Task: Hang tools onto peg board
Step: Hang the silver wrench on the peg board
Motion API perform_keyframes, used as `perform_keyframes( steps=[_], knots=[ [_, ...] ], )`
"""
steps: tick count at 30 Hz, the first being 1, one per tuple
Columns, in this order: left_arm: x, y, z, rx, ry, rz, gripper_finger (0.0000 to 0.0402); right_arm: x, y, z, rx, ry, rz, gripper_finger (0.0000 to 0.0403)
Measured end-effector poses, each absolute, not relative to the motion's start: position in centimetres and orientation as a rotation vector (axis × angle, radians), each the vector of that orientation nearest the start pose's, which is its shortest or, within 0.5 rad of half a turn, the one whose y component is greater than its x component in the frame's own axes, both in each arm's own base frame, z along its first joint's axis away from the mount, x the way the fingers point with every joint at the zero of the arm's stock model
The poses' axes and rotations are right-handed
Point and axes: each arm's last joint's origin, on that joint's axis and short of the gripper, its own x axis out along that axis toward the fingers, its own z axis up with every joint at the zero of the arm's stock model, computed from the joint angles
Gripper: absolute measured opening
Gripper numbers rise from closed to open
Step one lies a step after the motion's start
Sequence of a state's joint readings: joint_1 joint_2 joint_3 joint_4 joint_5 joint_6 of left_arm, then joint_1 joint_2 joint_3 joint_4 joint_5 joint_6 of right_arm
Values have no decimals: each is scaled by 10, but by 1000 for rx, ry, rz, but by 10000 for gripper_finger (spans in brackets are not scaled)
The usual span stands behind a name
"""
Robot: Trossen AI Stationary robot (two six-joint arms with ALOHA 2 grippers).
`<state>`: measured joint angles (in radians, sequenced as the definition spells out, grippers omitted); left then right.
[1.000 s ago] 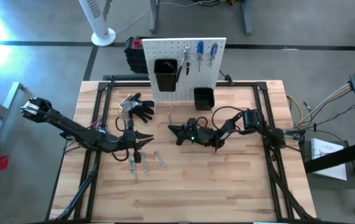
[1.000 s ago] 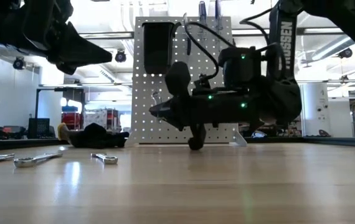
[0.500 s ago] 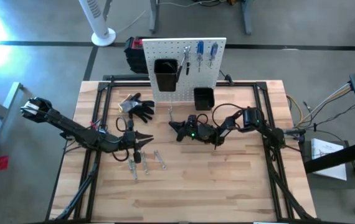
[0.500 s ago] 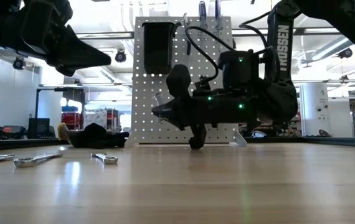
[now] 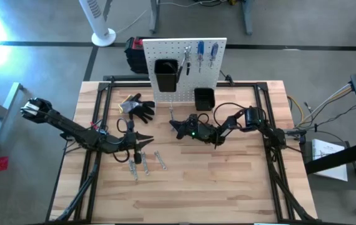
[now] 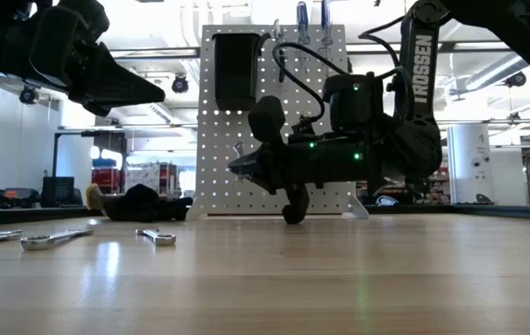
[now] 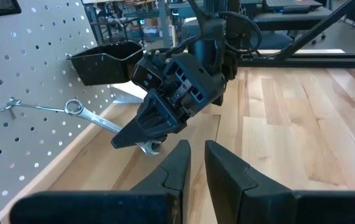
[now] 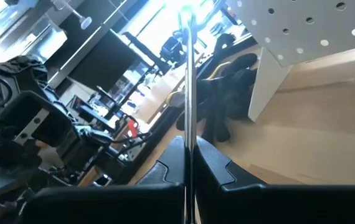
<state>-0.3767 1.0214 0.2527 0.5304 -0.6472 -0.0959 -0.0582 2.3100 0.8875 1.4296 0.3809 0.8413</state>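
The right gripper (image 5: 177, 130) is clenched on a slim silver wrench (image 7: 84, 114), just in front of the peg board (image 5: 184, 70). From above, the wrench is almost hidden by the arm; only a thin line shows near the board's foot. The left wrist view shows it better: the ring end of the wrench is at a small hook (image 7: 6, 104) on the board, but it is hard to tell if the ring is around the hook or only beside it. The lower black bin (image 5: 203, 98) stands close to the right of this gripper.

The left gripper (image 5: 148, 142) waits farther from the board, its fingers nearly together and holding nothing. Three wrenches (image 5: 145, 162) lie on the table (image 5: 228, 187) below it. A black glove lies left of the board. Screwdrivers (image 5: 207, 54) and pliers (image 5: 187, 59) hang near the board's top.
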Motion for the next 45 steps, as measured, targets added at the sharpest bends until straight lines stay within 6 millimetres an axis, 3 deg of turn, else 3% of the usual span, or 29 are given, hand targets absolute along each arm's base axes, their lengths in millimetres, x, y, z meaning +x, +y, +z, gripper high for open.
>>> perform_keyframes(
  steps=[17,23,36,45],
  knots=[
    [181,-53,179,-15,203,284,39,385,-31,68,910,-157,-374,96],
    [181,-53,178,-25,211,285,39,381,-28,73,960,-66,-363,119],
    [180,-53,175,-28,235,287,39,379,-18,79,922,122,-428,139],
    [179,-52,172,-35,258,291,39,371,4,87,814,278,-464,122]
  ],
)
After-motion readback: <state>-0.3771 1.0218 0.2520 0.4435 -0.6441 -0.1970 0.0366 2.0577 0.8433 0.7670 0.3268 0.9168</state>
